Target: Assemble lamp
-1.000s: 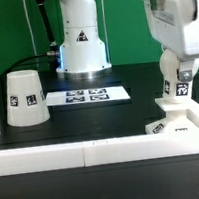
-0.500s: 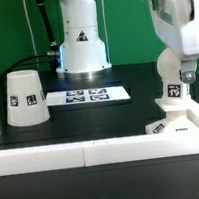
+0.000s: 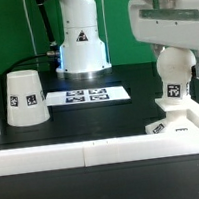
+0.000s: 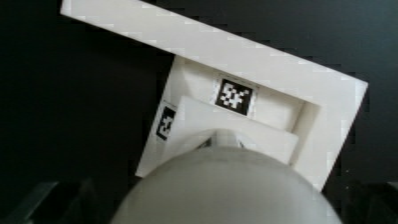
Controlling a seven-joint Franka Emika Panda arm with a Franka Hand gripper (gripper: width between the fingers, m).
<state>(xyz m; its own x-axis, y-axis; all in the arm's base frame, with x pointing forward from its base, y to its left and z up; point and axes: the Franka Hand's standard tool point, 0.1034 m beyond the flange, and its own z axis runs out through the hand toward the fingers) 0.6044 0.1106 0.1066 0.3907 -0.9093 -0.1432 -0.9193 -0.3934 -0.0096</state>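
The round bulb (image 3: pixel 173 82) stands upright on the flat square base (image 3: pixel 181 119) at the exterior view's right. My gripper (image 3: pixel 174 68) hangs over the bulb, open, its fingers to either side of the bulb's upper part and clear of it. In the wrist view the bulb's rounded top (image 4: pixel 222 185) fills the near field, with the tagged base (image 4: pixel 267 115) beneath it. The fingers show only as dark edges in that view's corners. The tapered shade (image 3: pixel 25 100) stands mouth-down at the exterior view's left, far from the gripper.
A white rail (image 3: pixel 84 150) runs along the front, and the base sits against its right-hand corner. The marker board (image 3: pixel 85 94) lies flat between shade and base. The arm's white pedestal (image 3: pixel 81 44) stands behind it.
The jaws have opened off the bulb and the hand has shifted a little sideways. The bulb stays standing on the base.
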